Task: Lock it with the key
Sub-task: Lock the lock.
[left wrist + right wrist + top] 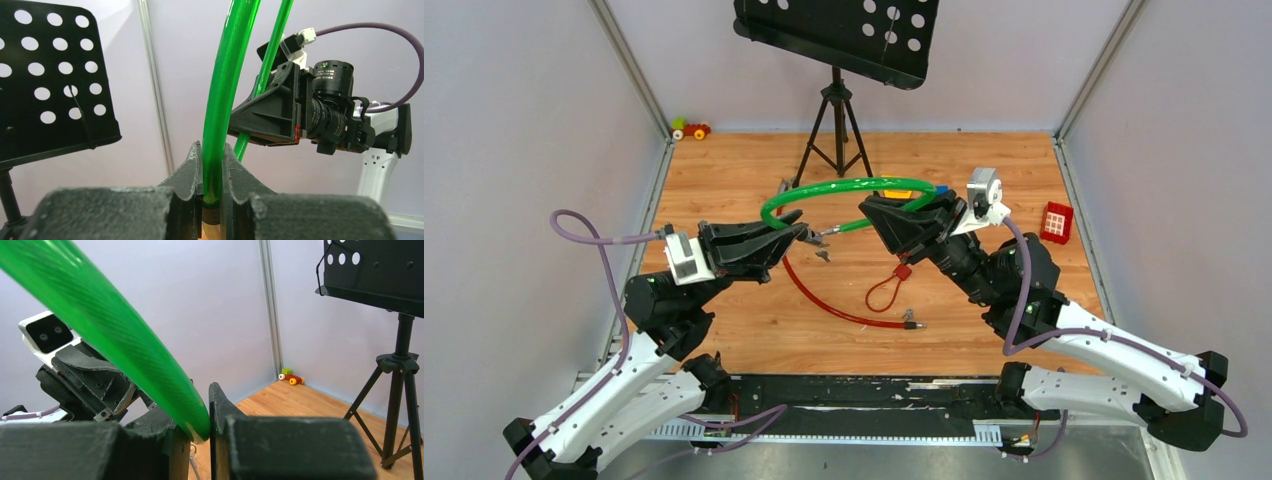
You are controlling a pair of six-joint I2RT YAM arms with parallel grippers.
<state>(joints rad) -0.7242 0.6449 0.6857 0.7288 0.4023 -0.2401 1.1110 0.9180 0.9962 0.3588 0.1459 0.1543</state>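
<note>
Arms raised, elbows bent, tips facing each other. The left claw (797, 238) is clenched on green cable (824, 188) — right claw (871, 210) clenched on same cable. Tiny key (823, 255) lies on worktop (744, 170), near left claw.

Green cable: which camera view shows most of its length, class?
The top external view: the green cable arcs in full between the left gripper and right gripper. Each wrist view shows only part of it.

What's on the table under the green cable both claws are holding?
Under the green cable: a red cable, a small red lock and the tiny grey key, near the left claw. Whatever lies beneath the right claw is covered.
</note>
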